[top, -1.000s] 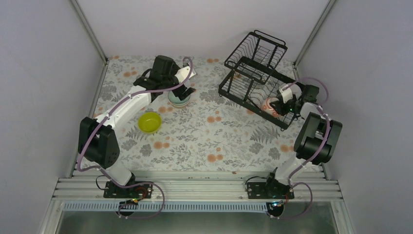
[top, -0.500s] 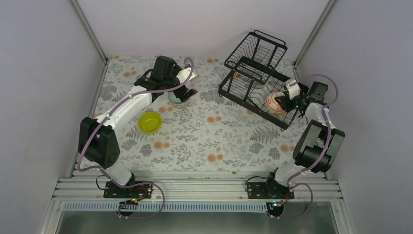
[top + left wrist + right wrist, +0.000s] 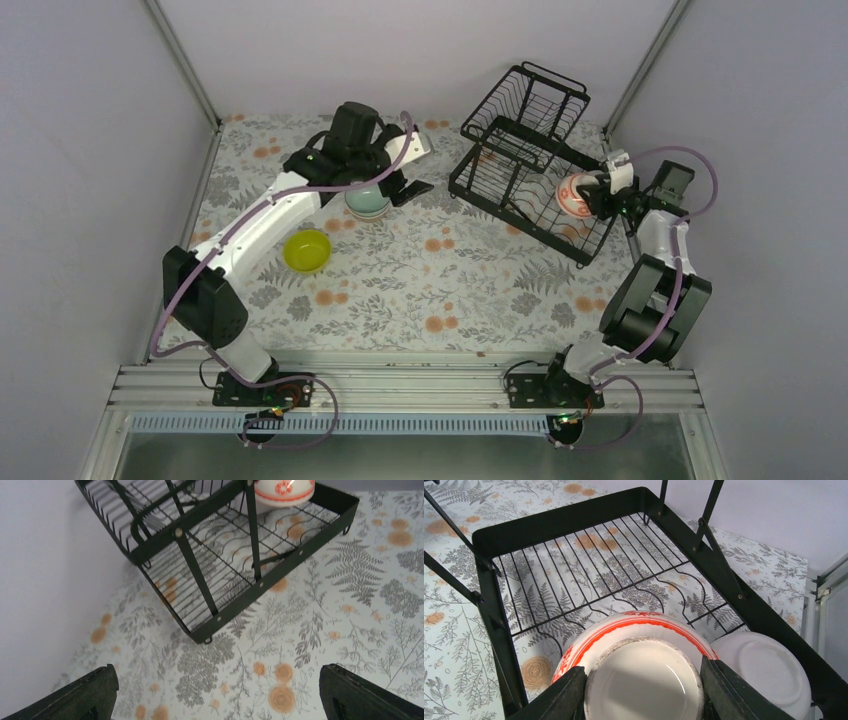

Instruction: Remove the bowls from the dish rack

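Note:
The black wire dish rack (image 3: 520,150) stands at the far right. My right gripper (image 3: 598,192) is shut on the base of the white bowl with the red-orange pattern (image 3: 574,194), held upside down over the rack's lower tray. In the right wrist view the fingers (image 3: 561,695) clamp that bowl's (image 3: 639,625) foot ring, and a plain white bowl (image 3: 764,672) lies upside down in the tray beside it. My left gripper (image 3: 408,188) is open and empty beside the pale mint-green bowl (image 3: 366,204). The lime-yellow bowl (image 3: 307,250) sits on the table. The tan-brown bowl is not visible.
The table has a floral cloth and is walled on the left, back and right. The left wrist view looks at the rack's near corner (image 3: 205,632) with the patterned bowl (image 3: 285,490) beyond. The arm bases stand on a metal rail (image 3: 400,385).
My right gripper has lifted the red-patterned bowl up and toward the far right. My left gripper has swung right, away from the mint-green bowl toward the rack.

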You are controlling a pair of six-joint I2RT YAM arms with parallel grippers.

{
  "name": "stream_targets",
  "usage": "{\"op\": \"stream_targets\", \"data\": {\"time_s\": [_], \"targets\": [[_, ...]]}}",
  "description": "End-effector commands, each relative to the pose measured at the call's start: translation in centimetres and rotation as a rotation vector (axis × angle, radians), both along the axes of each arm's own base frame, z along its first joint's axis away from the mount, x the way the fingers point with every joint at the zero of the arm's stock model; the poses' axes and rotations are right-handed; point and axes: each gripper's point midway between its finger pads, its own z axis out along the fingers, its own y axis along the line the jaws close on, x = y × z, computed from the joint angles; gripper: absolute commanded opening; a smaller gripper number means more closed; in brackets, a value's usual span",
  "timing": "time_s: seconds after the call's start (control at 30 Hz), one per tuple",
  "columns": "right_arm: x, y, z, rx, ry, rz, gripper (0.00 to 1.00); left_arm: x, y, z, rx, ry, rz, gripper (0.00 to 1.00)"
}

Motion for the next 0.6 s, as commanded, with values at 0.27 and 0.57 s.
{"op": "stream_targets", "data": {"time_s": [0.27, 0.57], "targets": [[0.2, 0.9, 4.9, 0.099, -0.131, 0.038, 0.34, -1.0, -2.7, 4.3, -0.072, -0.057, -0.087, 1.0], [-0.9, 1.5, 9.0, 0.068, -0.208, 0.037, 0.35, -2.4, -5.5, 7.5, -0.164, -0.034, -0.186, 1.0]]}}
